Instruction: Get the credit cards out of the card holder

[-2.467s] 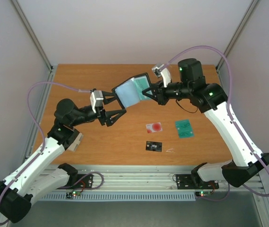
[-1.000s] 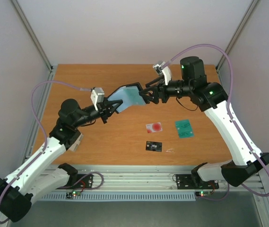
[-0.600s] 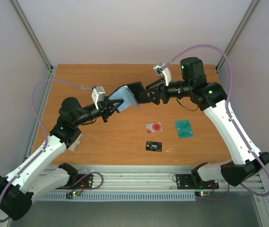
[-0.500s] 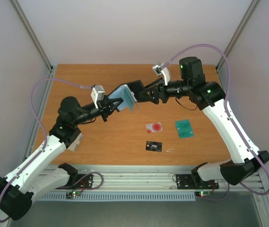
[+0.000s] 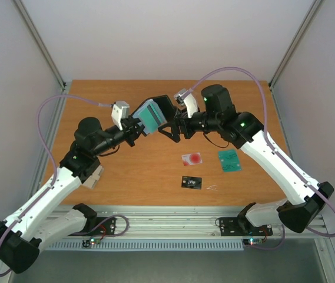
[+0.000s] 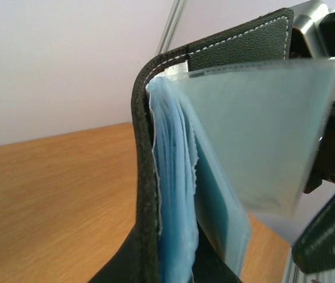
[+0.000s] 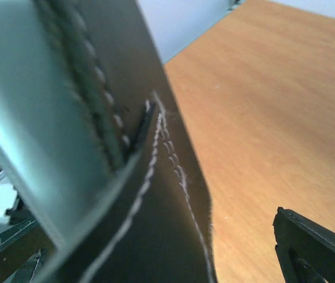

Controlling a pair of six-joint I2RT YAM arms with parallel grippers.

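The card holder [image 5: 153,114] hangs in the air above the table's middle, opened, with its teal-blue pockets facing up and its black cover [image 5: 163,105] behind. My left gripper [image 5: 133,127] is shut on its lower left edge. In the left wrist view the black stitched spine [image 6: 143,177] and pale blue pockets [image 6: 176,212] take up the middle and right of the frame. My right gripper [image 5: 169,125] stands open at the holder's right side, and the black cover [image 7: 173,236] lies between its fingers [image 7: 311,247]. Three credit cards lie on the table: whitish with a red spot [image 5: 192,158], teal [image 5: 230,160], black [image 5: 192,183].
The orange-brown table [image 5: 114,177] is boxed in by pale walls and metal corner posts [image 5: 37,47]. Both arm bases [image 5: 96,221] sit at the near edge. A small pale speck [image 5: 212,188] lies beside the black card.
My right arm has moved left towards the holder and its jaws have opened wide. The left gripper has turned the holder so its teal pockets face up.
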